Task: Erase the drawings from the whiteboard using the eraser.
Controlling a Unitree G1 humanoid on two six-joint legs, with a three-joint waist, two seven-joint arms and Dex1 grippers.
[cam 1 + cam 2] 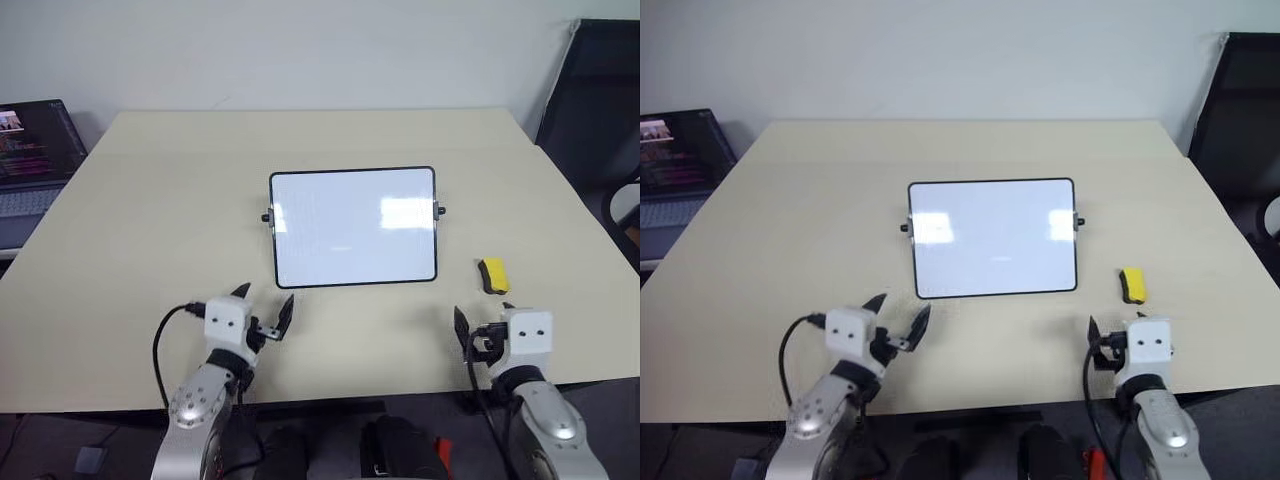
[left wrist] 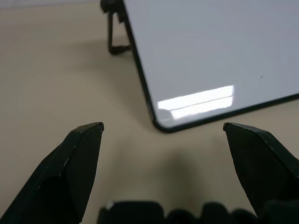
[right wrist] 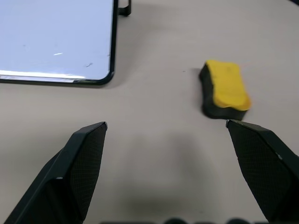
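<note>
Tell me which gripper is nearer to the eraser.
Right. The right gripper sits just short of the eraser, jaws open. The left gripper is across the table, by the whiteboard's near left corner, jaws open too.

A whiteboard (image 1: pixel 353 227) lay near the middle of a table (image 1: pixel 150 220). An eraser (image 1: pixel 492 275) lay on the table just right of the board's near right corner, apart from it. A laptop (image 1: pixel 32 160) sat off the table's far left edge. Left gripper (image 1: pixel 264 312) & right gripper (image 1: pixel 486 328) were at the table's near edge, w/ the eraser just beyond the right one.
</note>
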